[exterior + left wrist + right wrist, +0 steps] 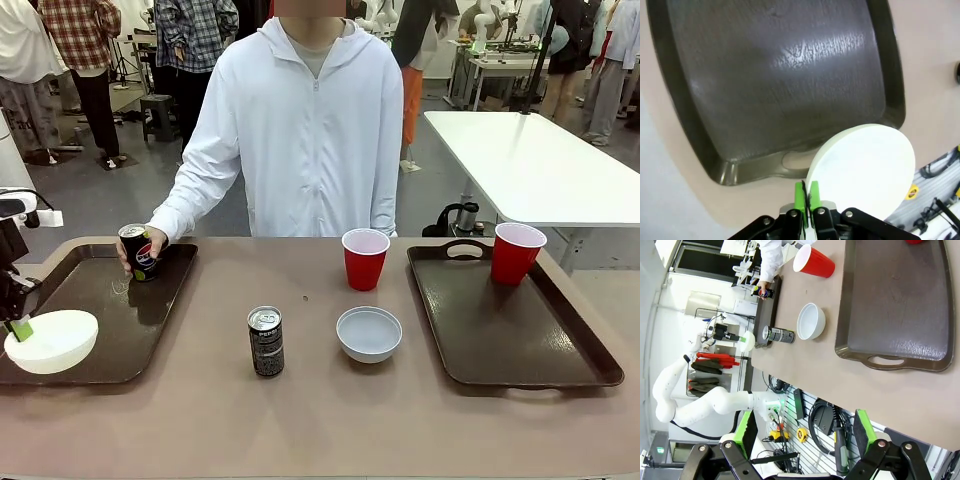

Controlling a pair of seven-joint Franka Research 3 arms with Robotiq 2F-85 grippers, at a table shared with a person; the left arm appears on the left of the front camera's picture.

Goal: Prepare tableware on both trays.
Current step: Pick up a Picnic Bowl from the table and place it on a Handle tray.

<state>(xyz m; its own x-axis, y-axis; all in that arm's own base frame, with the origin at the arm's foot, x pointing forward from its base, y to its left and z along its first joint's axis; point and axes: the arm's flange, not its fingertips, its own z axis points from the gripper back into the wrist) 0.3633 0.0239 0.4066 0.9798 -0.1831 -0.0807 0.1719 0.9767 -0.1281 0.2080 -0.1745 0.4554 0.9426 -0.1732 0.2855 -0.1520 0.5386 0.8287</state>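
Lower left in the front view, a white bowl point(52, 340) is pinched by its rim in the left gripper point(19, 327), over the left tray's point(90, 300) near end. At that tray's far corner a Pepsi can point(137, 252) is clasped by the person's hand point(152, 243). The right gripper point(805, 427) is spread wide, empty. At the right, a red cup point(517, 252) is stood on the right tray point(500, 335).

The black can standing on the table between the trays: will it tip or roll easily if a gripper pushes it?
The can is tall and slim, so a push near its top would probably tip it. Lying down, its round body would likely roll.
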